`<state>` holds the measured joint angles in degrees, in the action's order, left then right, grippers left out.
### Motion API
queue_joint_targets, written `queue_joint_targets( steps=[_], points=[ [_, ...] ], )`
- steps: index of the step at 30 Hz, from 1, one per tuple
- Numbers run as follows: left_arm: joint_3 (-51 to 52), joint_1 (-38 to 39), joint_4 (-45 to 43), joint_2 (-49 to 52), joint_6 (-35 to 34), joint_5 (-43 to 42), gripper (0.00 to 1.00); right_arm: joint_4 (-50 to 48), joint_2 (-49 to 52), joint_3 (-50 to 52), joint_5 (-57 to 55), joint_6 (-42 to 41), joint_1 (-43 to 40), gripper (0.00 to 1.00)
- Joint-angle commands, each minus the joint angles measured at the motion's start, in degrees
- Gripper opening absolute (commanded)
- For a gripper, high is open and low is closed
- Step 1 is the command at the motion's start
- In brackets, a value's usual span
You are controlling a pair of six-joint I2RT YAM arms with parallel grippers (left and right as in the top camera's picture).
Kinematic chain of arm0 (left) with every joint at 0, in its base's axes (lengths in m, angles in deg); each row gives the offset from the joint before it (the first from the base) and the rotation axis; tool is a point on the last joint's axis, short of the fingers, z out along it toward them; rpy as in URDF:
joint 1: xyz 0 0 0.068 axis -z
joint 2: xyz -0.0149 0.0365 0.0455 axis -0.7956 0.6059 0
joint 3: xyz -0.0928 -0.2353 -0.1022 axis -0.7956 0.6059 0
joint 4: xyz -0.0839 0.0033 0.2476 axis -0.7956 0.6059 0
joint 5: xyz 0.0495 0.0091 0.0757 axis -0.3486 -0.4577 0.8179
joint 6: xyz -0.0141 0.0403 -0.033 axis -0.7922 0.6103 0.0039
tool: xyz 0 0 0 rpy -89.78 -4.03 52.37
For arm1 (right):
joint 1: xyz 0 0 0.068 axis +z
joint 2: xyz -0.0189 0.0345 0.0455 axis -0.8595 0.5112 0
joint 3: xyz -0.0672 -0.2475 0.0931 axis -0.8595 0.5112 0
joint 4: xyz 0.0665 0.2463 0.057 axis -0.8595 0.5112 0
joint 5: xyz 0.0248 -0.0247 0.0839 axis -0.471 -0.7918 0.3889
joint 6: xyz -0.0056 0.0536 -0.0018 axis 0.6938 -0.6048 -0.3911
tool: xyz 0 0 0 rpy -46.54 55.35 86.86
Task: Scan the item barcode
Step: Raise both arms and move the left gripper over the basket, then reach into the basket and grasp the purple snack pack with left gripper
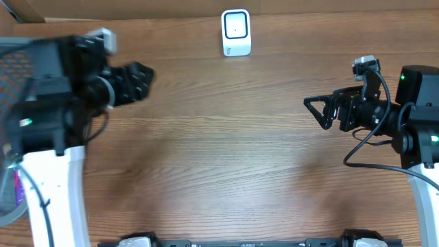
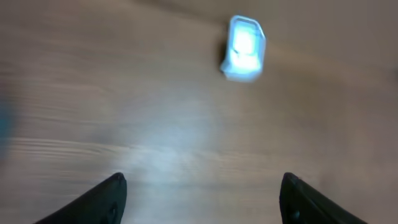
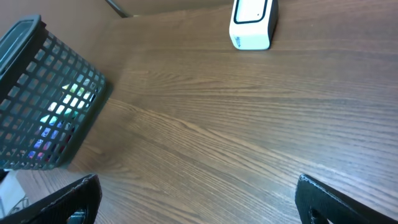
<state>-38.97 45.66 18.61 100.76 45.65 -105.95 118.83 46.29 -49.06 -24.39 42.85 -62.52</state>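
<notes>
The item [image 3: 59, 118] is sitting inside the basket [image 3: 28, 68] at the tabletop's left edge. It is probably light, crinkly and slippery (mesh is hiding detail), so pinching a top edge suits. The left gripper [image 2: 202, 186] is moving, part open, and the right gripper [image 3: 198, 186] is hanging spread wide, both empty.

Wood-grain table [image 1: 226, 158], mid-brown, fills nearly the whole overhead frame; grain runs left-right. Far edge at top of frame, tan panel [image 1: 27, 8] beyond it, upper left. Black rail [image 1: 240, 243] along bottom centre. Pale glare patch [image 2: 180, 137] on tabletop, centre of left wrist view. Lighting diffuse.
</notes>
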Motion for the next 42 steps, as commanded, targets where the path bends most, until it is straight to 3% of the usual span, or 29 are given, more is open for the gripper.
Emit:
queue_joint_targets(
  steps=[1, 6, 13, 23, 25, 27, 33, 42],
  points=[
    [-9.7, -3.8, 4.2, 0.5, -6.9, 11.5, 0.72, 0.5, 0.0, -1.8, 0.1, 0.0, 0.3, 1.00],
    [-12.3, -12.6, 11.1, 0.8, -13.8, 19.5, 0.79, 1.4, 0.0, -1.8, 0.1, 0.0, 0.3, 1.00],
    [-11.7, -26.3, 17.2, 5.2, -15.7, 21.3, 0.75, 2.7, 0.0, -1.8, 0.1, 0.0, 0.3, 1.00],
    [-11.7, -32.3, 19.9, 15.1, -15.7, 21.4, 0.73, 3.7, 0.0, -1.8, 0.1, 0.0, 0.3, 1.00],
    [-11.7, -32.8, 20.7, 16.8, -16.6, 22.7, 1.00, 3.7, 0.0, -1.8, 0.1, 0.0, 0.3, 1.00],
    [-11.5, -33.7, 21.7, 18.1, -19.3, 26.6, 1.00, 3.8, 0.0, -1.8, 0.1, 0.0, 0.3, 1.00],
    [-7.1, -37.2, 20.0, 18.6, -18.4, 28.2, 1.00, 3.8, 0.1, -1.7, 0.1, 0.0, 0.3, 1.00],
    [9.6, -42.4, 10.1, 18.6, -14.9, 27.2, 0.99, 4.5, 0.3, -1.5, -2.1, 0.0, 0.3, 1.00]
  ],
)
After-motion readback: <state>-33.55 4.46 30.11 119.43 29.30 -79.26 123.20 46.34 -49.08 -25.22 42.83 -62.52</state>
